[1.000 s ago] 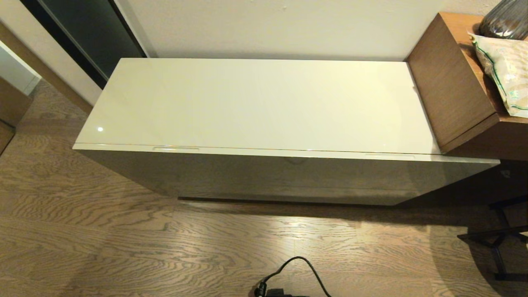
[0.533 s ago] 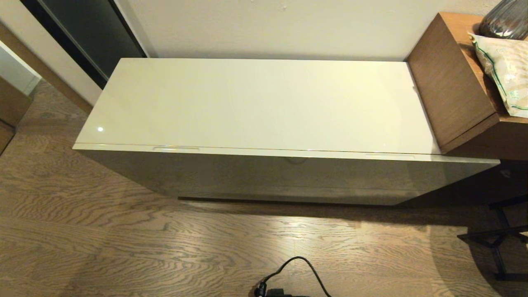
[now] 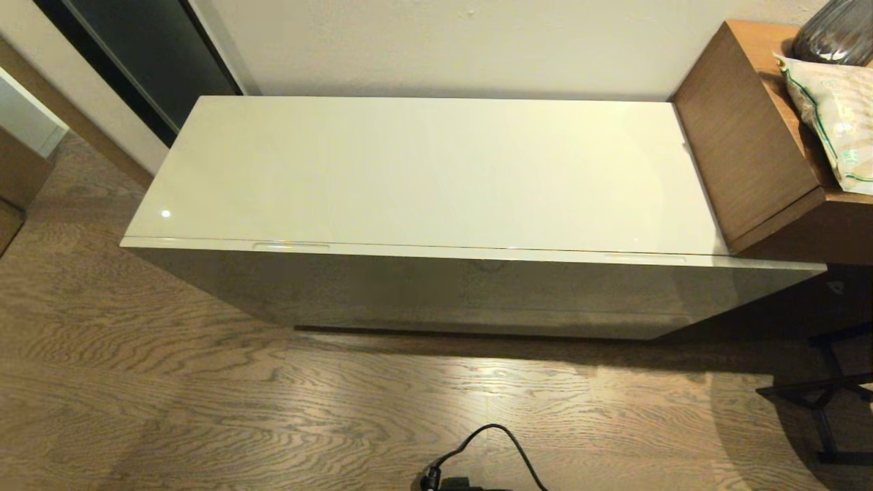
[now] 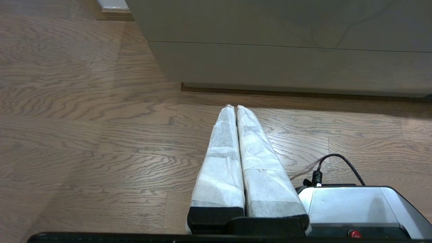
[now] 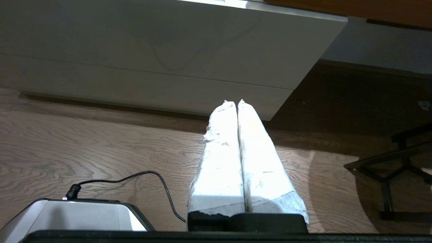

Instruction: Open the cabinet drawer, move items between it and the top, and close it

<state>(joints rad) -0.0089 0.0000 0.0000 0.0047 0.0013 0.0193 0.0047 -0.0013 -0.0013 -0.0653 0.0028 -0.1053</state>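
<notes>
Head view: the top lies bare and glossy across the middle of the frame, a small light glint near its lower left corner. Below its front edge the cabinet drawer sits flush and closed, its 2 slim handle slots along the upper edge, 1 toward the left and 1 toward the right. No slippers are in sight in any view, on the top or elsewhere. At the upper right a brown wooden desk butts against the end of the top, with a printed packet and a dark glass vessel on it. A black cable curls on the wood floor at the bottom centre.

Neither arm shows in the head view. Left wrist view: the left gripper hangs low over the floor, its 2 white-wrapped fingers pressed together and holding nothing, tips aimed at the base of the cabinet front. Right wrist view: the right gripper is likewise clenched on nothing, tips near the lower right corner of the cabinet front, with a black chair leg at the right of the frame
</notes>
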